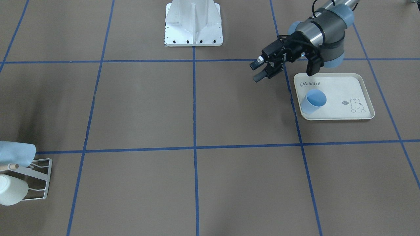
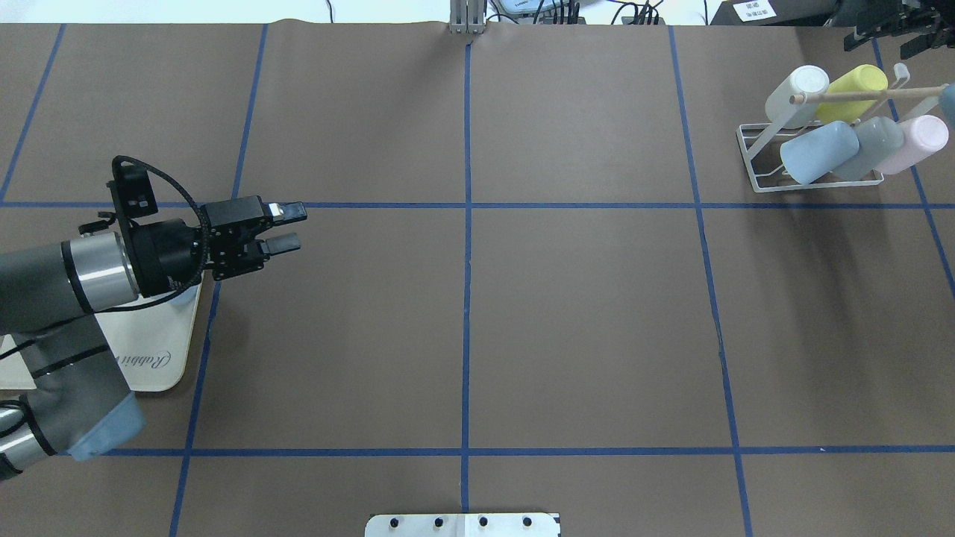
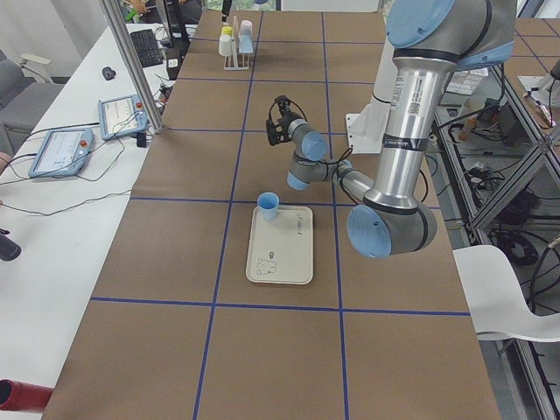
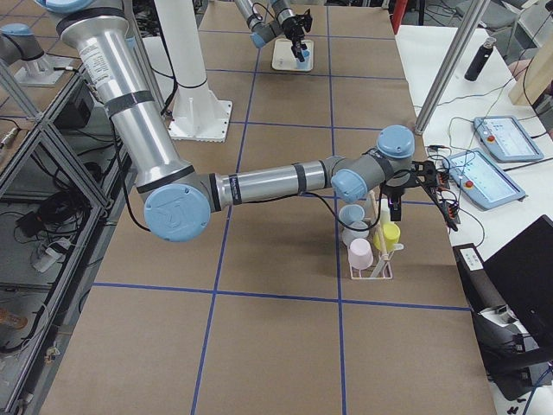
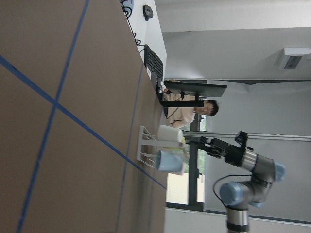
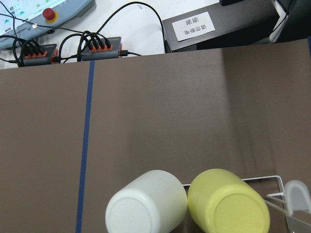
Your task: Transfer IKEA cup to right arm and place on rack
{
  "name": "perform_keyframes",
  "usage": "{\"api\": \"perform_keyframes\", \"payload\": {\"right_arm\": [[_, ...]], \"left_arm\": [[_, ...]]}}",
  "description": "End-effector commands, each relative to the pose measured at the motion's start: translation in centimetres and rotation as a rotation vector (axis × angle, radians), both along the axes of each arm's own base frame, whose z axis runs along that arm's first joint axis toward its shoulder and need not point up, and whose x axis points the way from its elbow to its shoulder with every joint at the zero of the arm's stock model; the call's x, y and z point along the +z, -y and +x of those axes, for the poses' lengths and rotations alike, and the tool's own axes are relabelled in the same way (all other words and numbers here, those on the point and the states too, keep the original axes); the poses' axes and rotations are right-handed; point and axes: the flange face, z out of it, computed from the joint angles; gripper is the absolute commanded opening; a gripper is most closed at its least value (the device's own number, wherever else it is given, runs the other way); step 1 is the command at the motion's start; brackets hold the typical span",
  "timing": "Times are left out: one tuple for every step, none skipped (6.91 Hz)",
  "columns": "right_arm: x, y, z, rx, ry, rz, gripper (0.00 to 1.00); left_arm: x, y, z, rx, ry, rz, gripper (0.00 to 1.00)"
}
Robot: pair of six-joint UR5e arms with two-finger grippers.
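The IKEA cup (image 1: 314, 102) is light blue and stands mouth-up on the cream rabbit-print tray (image 1: 341, 88), also seen in the exterior left view (image 3: 268, 206). My left gripper (image 1: 257, 70) (image 2: 289, 227) hovers open and empty off the tray's inner edge, apart from the cup. In the overhead view the left arm hides the cup. The white wire rack (image 2: 753, 160) (image 1: 41, 183) stands at the far right end. My right gripper (image 2: 877, 46) hangs just beyond the rack's wooden peg (image 2: 865, 95); its jaws look spread with nothing between them.
The rack holds several cups: white (image 2: 797, 93), yellow (image 2: 850, 89), blue (image 2: 819, 151), grey and pink. The robot base (image 1: 193, 23) sits at the table's middle edge. A person (image 5: 187, 114) sits at the desk past the rack, where tablets (image 4: 497, 138) lie.
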Motion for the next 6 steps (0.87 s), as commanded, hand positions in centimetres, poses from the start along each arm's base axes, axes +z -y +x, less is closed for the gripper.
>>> {"api": "perform_keyframes", "payload": {"right_arm": [[0.5,-0.4,-0.8,-0.01,-0.001,-0.009,1.0],[1.0,-0.6,-1.1,-0.014,-0.004,-0.014,1.0],[0.9,-0.7,-1.3,-0.018,-0.004,-0.012,1.0],[0.9,-0.7,-1.5,-0.02,-0.003,-0.013,1.0],[0.7,-0.8,-1.7,-0.023,-0.003,-0.01,1.0],[0.7,-0.8,-1.7,-0.023,-0.003,-0.01,1.0]], "left_arm": [[5.2,3.7,-2.7,-0.062,0.409,0.078,0.83],[6.0,5.8,-4.4,-0.052,0.582,0.119,0.83],[5.8,7.6,-6.8,-0.047,0.692,0.118,0.83],[4.8,7.9,-7.8,-0.032,0.79,0.142,0.83],[5.5,7.5,-9.5,-0.004,0.905,0.136,0.83],[8.3,6.4,-10.2,0.076,1.044,0.133,0.83]]}}
